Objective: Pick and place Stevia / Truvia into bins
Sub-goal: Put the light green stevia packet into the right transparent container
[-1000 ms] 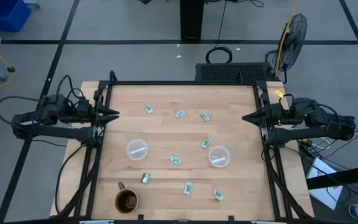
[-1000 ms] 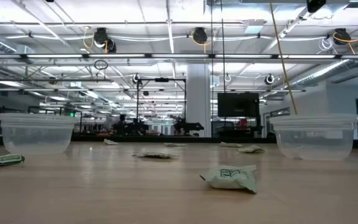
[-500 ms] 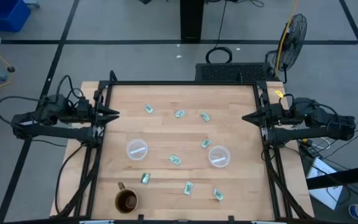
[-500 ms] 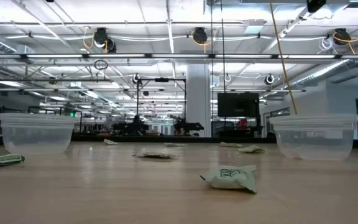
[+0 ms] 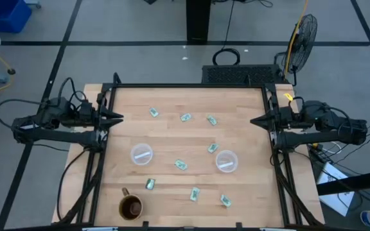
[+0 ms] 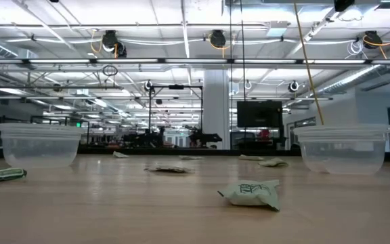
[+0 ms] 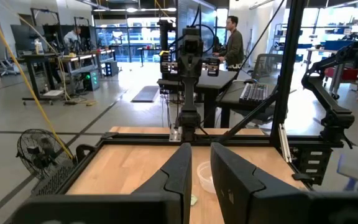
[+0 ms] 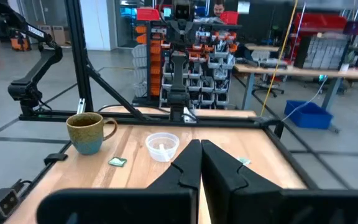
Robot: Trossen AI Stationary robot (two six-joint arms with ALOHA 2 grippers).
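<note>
At opposite edges of the pale wood-grain surface [image 5: 172, 131], the left pincer [image 5: 117, 117] shows a narrow gap between its dark fingers, while the right pincer [image 5: 255, 120] is pressed together. Between them lie small flat green-and-white Stevia packets [image 5: 181, 165] scattered around two round clear plastic bins [image 5: 141, 154], beside a glazed brown mug [image 5: 131, 206].

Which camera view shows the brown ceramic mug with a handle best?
The right wrist view: the brown ceramic mug stands side-on there, handle and rim clear. The high view shows the mug only from above, small, at the table's near edge. The low view and left wrist view do not show it.
</note>
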